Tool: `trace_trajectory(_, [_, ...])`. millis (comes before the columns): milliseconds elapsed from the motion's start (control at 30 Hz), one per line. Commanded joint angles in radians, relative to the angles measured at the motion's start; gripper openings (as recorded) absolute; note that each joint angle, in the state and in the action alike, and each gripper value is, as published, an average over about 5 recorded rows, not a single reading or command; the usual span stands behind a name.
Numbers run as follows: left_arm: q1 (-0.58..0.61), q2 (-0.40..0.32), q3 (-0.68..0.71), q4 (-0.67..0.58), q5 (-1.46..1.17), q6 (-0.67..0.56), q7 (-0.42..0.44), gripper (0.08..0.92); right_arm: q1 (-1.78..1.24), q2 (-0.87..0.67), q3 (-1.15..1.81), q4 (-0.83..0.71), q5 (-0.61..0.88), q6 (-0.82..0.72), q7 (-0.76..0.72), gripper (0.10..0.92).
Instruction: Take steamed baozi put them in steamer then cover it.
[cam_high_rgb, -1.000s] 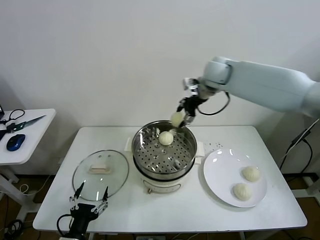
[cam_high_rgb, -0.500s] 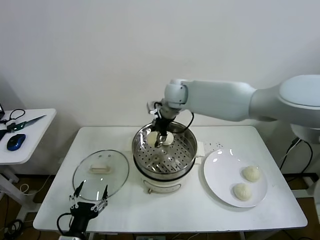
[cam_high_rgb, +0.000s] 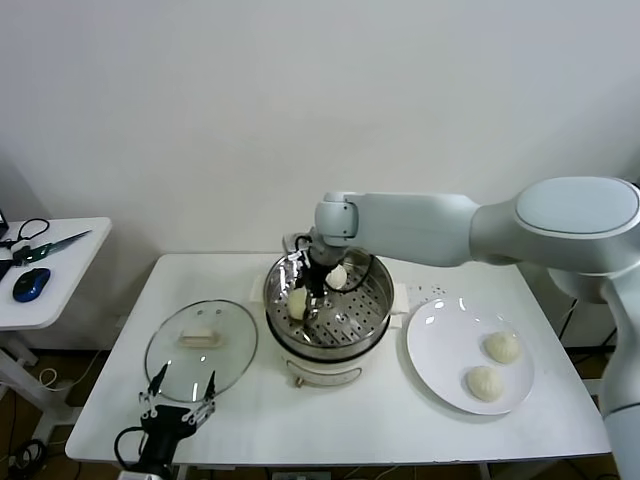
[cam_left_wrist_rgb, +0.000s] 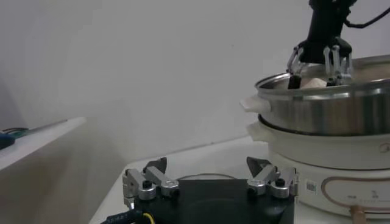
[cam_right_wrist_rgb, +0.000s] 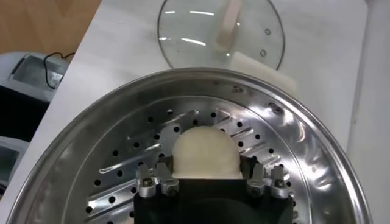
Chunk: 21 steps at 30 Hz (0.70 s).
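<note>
Glass cover (cam_high_rgb: 201, 349): flat on table L of steamer, near edge; heavy-ish, breakable, take by cream handle (cam_high_rgb: 201, 338).
L gripper (cam_high_rgb: 178, 405): parked at front edge, fingers apart, idle.
Plate (cam_high_rgb: 440, 370): two baozi (cam_high_rgb: 502, 347) waiting; soft, light, squash easily, so pinch sides gently.
Steamer (cam_high_rgb: 327, 308): R gripper (cam_high_rgb: 303, 294) inside, clamped on held bun (cam_right_wrist_rgb: 205, 153) just above tray.
Far side: another bun (cam_high_rgb: 337, 276) on tray.

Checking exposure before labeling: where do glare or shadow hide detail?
Head view: the round clear glass lid shows mild reflections. Right wrist view: bright streaks on the shiny steel steamer tray, the cream-white bun evenly lit. Left wrist view: its dark foreground mount is underexposed.
</note>
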Motion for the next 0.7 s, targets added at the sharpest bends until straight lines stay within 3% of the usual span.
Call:
trace_trajectory(33, [-0.001, -0.001, 0.001, 0.002, 0.001, 0.001, 0.000, 0.823, -0.020, 0.008, 0.005, 0.001, -0.014, -0.003, 0.005, 0.802])
trace_trajectory(333, [-0.002, 0.000, 0.002, -0.004, 0.005, 0.005, -0.001, 0.823, 0.130, -0.149, 0.019, 0.092, -0.017, 0.033, -0.089, 0.823])
trace_trajectory(700, [-0.007, -0.004, 0.001, -0.008, 0.014, 0.011, -0.001, 0.823, 0.302, -0.524, -0.036, 0.314, -0.133, 0.112, -0.187, 0.823])
